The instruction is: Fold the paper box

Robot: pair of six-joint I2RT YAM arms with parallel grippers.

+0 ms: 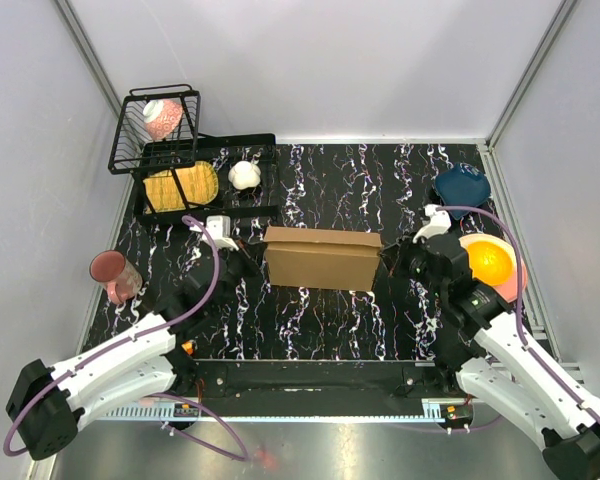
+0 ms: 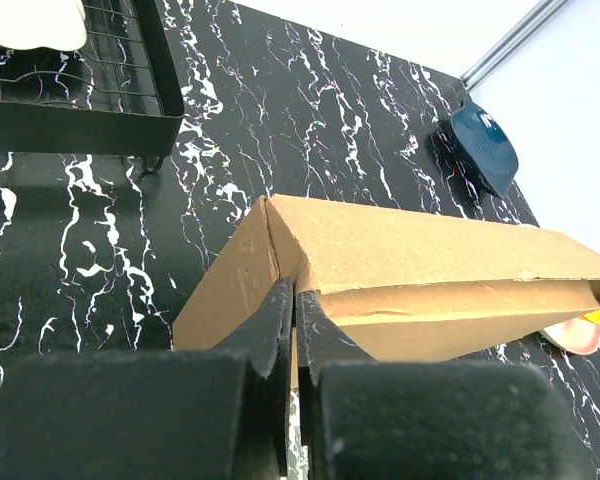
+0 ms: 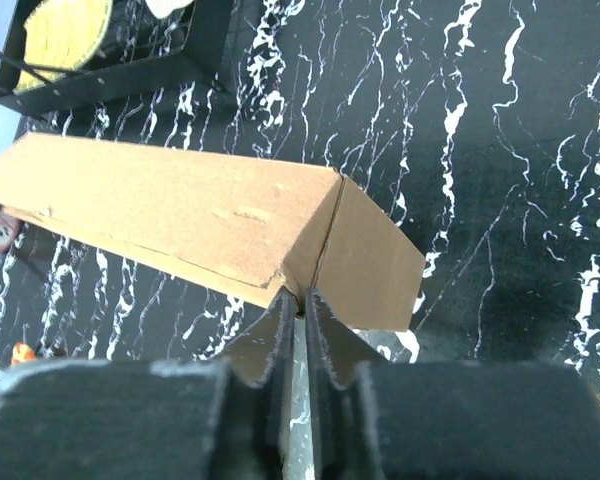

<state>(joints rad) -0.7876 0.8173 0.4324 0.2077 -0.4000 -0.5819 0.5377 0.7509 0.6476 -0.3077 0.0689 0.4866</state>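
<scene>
The paper box point(image 1: 322, 258) is plain brown cardboard, folded into a long closed shape that lies across the middle of the black marbled table. My left gripper point(image 1: 253, 263) is at its left end. In the left wrist view that gripper point(image 2: 294, 290) is shut, with a thin cardboard edge of the box point(image 2: 430, 260) pinched between the fingers. My right gripper point(image 1: 388, 258) is at the right end. In the right wrist view that gripper point(image 3: 305, 293) is shut, its tips nipping the lower corner of the box point(image 3: 180, 215).
A black dish rack point(image 1: 265, 160) at the back left holds a yellow round item point(image 1: 180, 186) and a white object point(image 1: 244, 175). Behind it a wire basket point(image 1: 130, 125) is tipped up. A pink cup point(image 1: 115, 275) is far left. A dark blue bowl point(image 1: 462, 183) and an orange bowl point(image 1: 492, 262) are right.
</scene>
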